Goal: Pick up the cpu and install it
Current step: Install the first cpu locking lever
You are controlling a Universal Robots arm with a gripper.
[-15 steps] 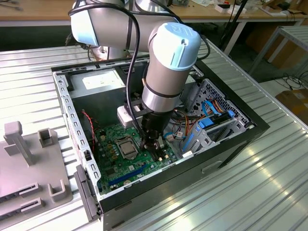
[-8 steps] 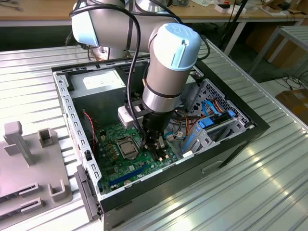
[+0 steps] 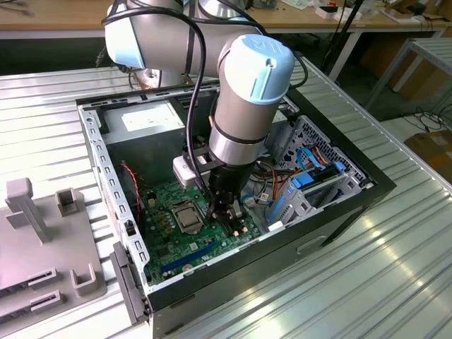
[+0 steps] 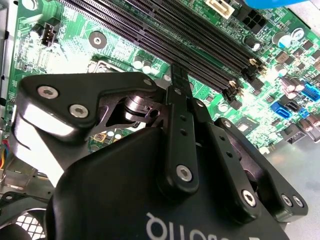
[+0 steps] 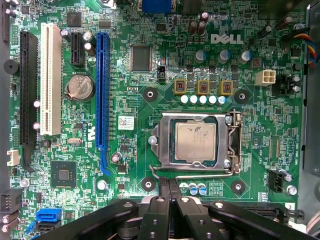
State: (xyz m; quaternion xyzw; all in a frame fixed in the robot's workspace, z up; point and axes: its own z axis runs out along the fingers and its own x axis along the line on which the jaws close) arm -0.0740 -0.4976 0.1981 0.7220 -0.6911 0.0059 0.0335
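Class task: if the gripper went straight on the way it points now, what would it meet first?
Probably the memory slots on the motherboard, beside the socket holding the cpu. The gripper points down with fingers together; depth is unclear.

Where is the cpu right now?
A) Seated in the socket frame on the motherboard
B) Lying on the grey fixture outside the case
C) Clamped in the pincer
A: in the first wrist view the cpu lies flat inside the socket frame, apart from the shut, empty pincer.
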